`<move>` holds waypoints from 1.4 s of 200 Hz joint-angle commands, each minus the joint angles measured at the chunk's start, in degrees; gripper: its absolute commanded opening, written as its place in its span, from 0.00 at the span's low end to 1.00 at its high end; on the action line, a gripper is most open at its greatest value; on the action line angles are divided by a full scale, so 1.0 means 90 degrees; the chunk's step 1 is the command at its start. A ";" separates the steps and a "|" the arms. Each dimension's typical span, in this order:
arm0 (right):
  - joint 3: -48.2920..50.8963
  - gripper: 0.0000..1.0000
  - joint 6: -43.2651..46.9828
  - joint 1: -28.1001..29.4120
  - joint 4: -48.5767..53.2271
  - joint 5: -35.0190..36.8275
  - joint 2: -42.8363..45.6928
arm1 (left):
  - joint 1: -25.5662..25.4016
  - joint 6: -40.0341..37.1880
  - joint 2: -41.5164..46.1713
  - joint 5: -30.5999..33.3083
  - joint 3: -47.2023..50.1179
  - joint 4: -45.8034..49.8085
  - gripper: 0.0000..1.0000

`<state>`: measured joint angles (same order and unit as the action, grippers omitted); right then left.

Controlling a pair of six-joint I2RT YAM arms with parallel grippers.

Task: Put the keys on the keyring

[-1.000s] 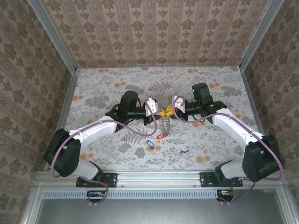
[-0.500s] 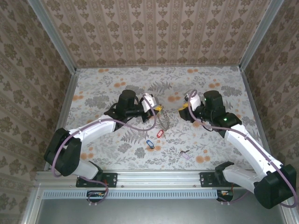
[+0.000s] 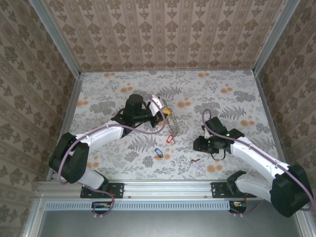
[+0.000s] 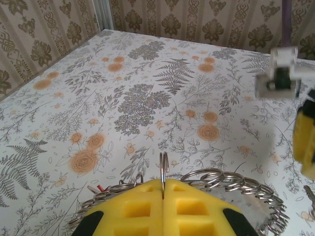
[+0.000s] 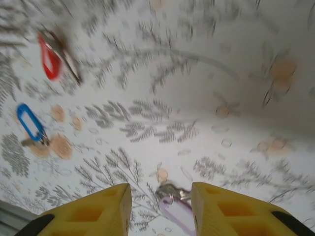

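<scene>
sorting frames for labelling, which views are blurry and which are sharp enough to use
Right wrist view: motion-smeared throughout, the red key and blue key streaked, the purple key by the open right gripper soft. Left wrist view: crisp on the keyring pinched in the left gripper; right edge out of focus. Top view: sharp, evenly lit, no glare.

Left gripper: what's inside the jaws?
A thin ring of the keyring stands pinched edge-on between the shut left gripper's yellow fingers. More grey rings fan out behind them. The pinched ring's lower part is covered by the fingers.
</scene>
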<state>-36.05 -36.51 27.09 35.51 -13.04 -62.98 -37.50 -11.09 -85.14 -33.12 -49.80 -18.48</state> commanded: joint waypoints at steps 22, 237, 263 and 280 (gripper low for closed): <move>0.0239 0.36 -0.0548 0.0586 -0.0240 -0.0015 -0.0557 | 0.0013 0.0265 0.0032 -0.0004 -0.0076 -0.0386 0.00; 0.0305 0.20 -0.0443 0.0994 -0.0489 -0.0094 -0.1473 | -0.0072 0.0285 0.0097 -0.0099 -0.0135 -0.0173 0.00; 0.0295 0.17 -0.0455 0.0994 -0.0488 -0.0109 -0.1466 | -0.0082 0.0286 0.0112 -0.0110 -0.0133 -0.0151 0.00; 0.0275 0.16 -0.0462 0.1003 -0.0488 -0.0109 -0.1449 | -0.0092 0.0295 0.0114 -0.0104 -0.0126 -0.0140 0.00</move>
<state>-34.11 -40.53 35.68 31.20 -13.52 -75.77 -37.89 -9.13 -85.14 -32.97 -49.80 -18.72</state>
